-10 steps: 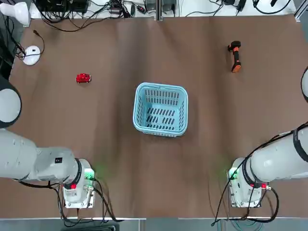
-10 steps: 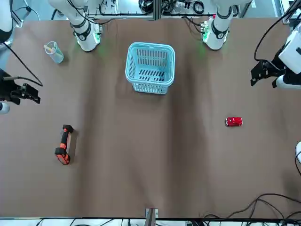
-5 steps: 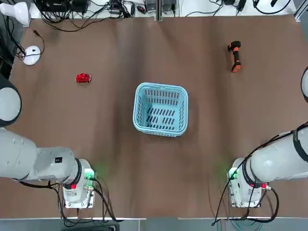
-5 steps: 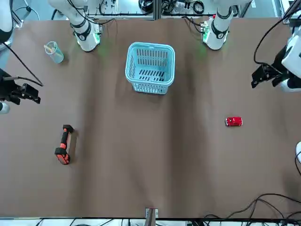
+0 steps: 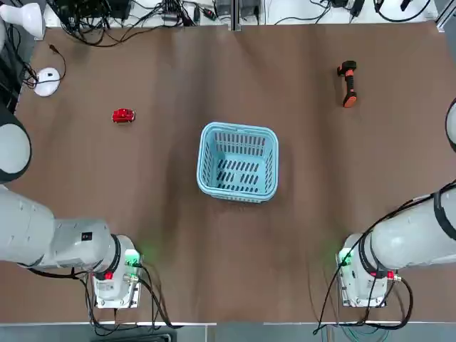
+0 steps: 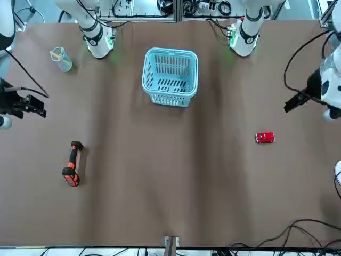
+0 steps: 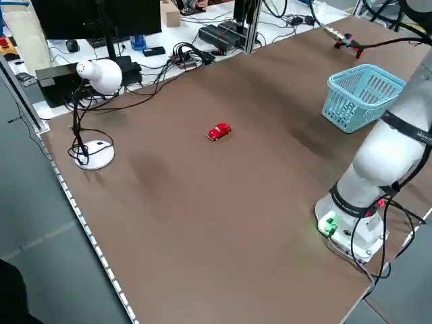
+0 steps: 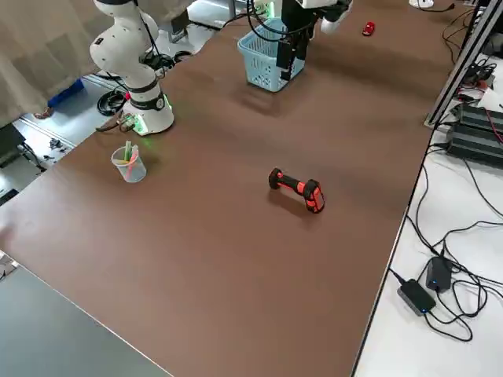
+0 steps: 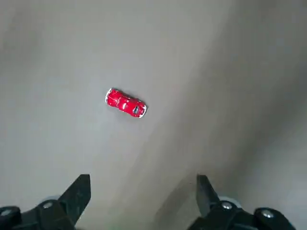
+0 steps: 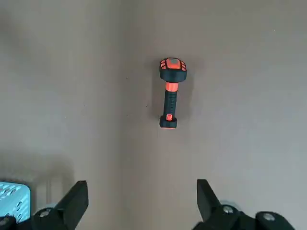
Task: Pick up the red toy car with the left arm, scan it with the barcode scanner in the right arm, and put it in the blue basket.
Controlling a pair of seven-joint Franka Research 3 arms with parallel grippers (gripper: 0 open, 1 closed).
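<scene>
Red toy car point(image 5: 123, 115) sits alone on the table's far left, well apart from the blue basket point(image 5: 237, 162) at centre. My left gripper point(image 9: 142, 201) hangs above it, fingers wide apart, empty. Right gripper point(image 10: 139, 203) likewise spread and empty; barcode scanner point(image 5: 347, 83) far right. Risk, I judge: car skids from an off-centre pinch.

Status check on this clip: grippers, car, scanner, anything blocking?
Left gripper open above red car. Right gripper open above scanner. Both untouched on table; basket empty, nothing blocking.

Brown table point(image 5: 228, 242), white lamp base at far left, clear cup point(image 6: 61, 58) of sticks near right, cables point(image 5: 135, 18) beyond far edge
</scene>
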